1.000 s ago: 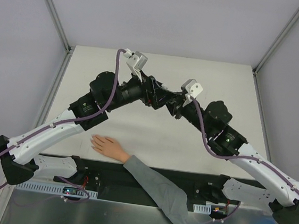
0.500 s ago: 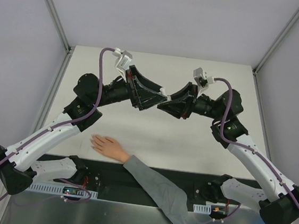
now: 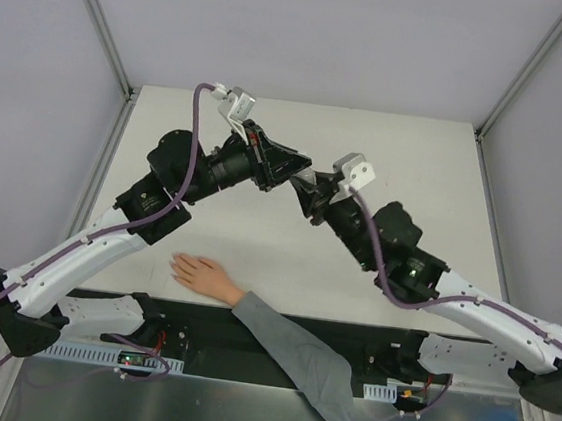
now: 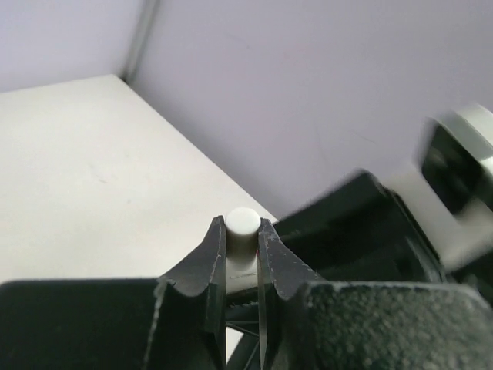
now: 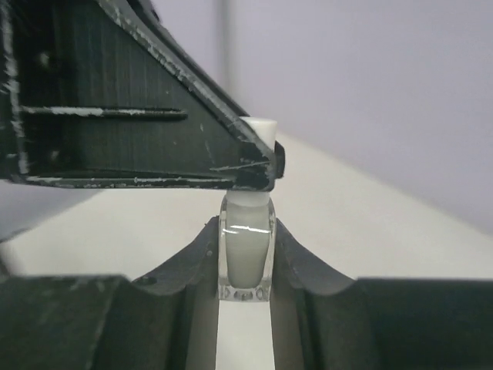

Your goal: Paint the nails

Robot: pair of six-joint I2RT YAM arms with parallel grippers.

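A small whitish bottle [image 5: 246, 258] is held above the middle of the table, with my right gripper [image 5: 246, 228] shut on its glass body. My left gripper [image 4: 243, 224] is shut on the bottle's white cap [image 4: 242, 229]; in the right wrist view its black finger [image 5: 154, 116] covers most of that cap. From above, the two grippers meet tip to tip, left gripper [image 3: 302, 176] against right gripper [image 3: 314, 190]. A pale hand [image 3: 204, 276] with a grey sleeve [image 3: 296, 358] lies flat near the front edge. Its nails [image 3: 178, 264] are too small to make out.
The white table [image 3: 419, 145] is walled by pale panels at the back and both sides. A black strip with the arm bases [image 3: 248, 333] runs along the near edge, under the sleeve. Purple cables loop off both wrists.
My left gripper has gone from open to shut on the cap. The right gripper, still holding the bottle, has moved only a little.
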